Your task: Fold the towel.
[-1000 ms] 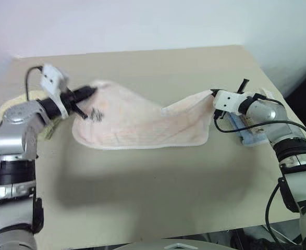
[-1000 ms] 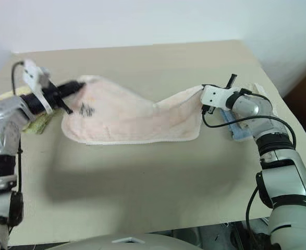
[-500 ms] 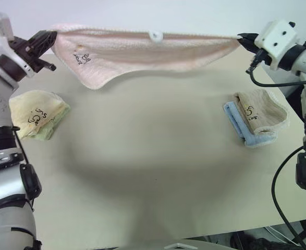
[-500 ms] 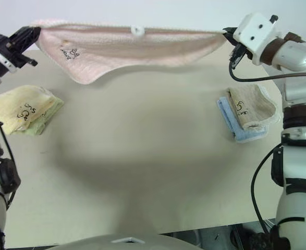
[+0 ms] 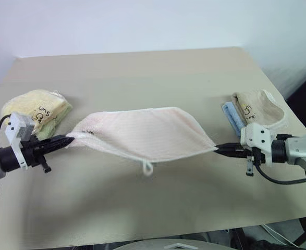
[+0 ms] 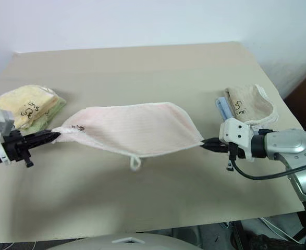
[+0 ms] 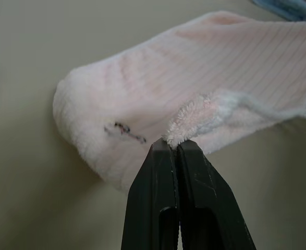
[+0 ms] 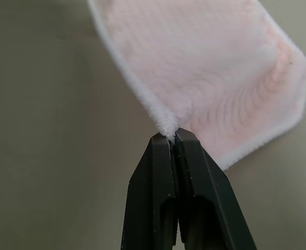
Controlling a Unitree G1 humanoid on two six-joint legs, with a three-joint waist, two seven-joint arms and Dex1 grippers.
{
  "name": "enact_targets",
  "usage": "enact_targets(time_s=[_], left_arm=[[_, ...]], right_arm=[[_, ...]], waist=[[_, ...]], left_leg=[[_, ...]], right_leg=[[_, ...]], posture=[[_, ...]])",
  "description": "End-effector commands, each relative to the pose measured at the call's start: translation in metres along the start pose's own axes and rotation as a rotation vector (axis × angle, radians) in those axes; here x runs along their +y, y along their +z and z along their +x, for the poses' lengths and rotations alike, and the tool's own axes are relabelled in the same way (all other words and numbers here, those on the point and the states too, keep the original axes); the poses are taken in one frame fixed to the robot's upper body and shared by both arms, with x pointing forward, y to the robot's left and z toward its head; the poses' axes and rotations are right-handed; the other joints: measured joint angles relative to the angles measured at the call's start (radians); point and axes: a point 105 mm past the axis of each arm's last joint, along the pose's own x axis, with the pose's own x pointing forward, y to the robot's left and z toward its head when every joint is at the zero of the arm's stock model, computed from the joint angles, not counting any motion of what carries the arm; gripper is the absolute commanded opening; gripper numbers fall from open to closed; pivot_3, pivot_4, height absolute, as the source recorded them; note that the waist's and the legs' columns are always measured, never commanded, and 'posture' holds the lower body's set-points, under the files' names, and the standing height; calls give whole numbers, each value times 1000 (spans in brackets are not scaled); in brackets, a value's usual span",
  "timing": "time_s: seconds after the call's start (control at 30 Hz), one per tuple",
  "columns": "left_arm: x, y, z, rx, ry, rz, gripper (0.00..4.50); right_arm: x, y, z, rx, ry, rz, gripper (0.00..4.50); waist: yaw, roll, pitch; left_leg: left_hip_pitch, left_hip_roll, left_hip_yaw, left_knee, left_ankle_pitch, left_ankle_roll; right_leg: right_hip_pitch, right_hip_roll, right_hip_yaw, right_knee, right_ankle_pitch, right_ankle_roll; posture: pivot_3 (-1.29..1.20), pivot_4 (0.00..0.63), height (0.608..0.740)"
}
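Left pincer [image 5: 68, 138] pinches one towel [image 5: 145, 133] corner, right pincer [image 5: 217, 150] pinches opposite one. Towel hangs between them over table [image 5: 158, 73], long axis running arm to arm, loop tag dangling from near edge. You hold both ends equally; next fold likely needs both pincers moved together.

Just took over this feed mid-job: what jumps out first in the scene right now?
The pale pink towel hangs stretched between both grippers over the middle of the table, its white loop tag dangling from the near edge. The left gripper and the right gripper are each shut on one end. A folded yellow towel lies at the table's left side, and a folded beige towel on a blue one at its right.
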Motion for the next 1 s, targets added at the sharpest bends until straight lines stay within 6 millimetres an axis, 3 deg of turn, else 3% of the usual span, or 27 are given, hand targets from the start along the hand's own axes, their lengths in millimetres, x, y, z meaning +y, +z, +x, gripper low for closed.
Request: enact_targets(time_s=[0.03,0.67,0.73,0.8,1.0], left_arm=[[1,14,-9,-16,29,52,0],[6,15,-8,-20,50,53,0],[46,24,1,-52,249,124,0],[62,27,6,-58,324,157,0],[63,26,12,-61,312,166,0]], right_arm=[[-6,13,-6,-15,-8,-35,16],[-13,15,-4,-14,-13,-54,16],[-59,16,1,2,-191,-146,16],[-79,17,5,14,-255,-193,16],[-83,13,6,14,-252,-205,16]], waist=[[0,0,0],[21,0,0],[20,0,0],[21,0,0],[22,0,0]], left_leg=[[0,1,0,0,0,0],[-2,-2,2,0,-1,-1],[-1,-2,2,0,-1,-1],[-2,-2,3,1,-1,-2],[-6,-3,3,-1,0,0]], right_leg=[[0,0,-1,0,0,0],[-4,-1,-1,-1,1,-2],[-3,-1,-1,-1,1,-2],[-3,0,-2,-2,3,-3],[-9,0,-3,1,4,-1]], posture=[[0,150,728],[0,150,728],[0,150,728],[0,150,728],[0,150,728]])
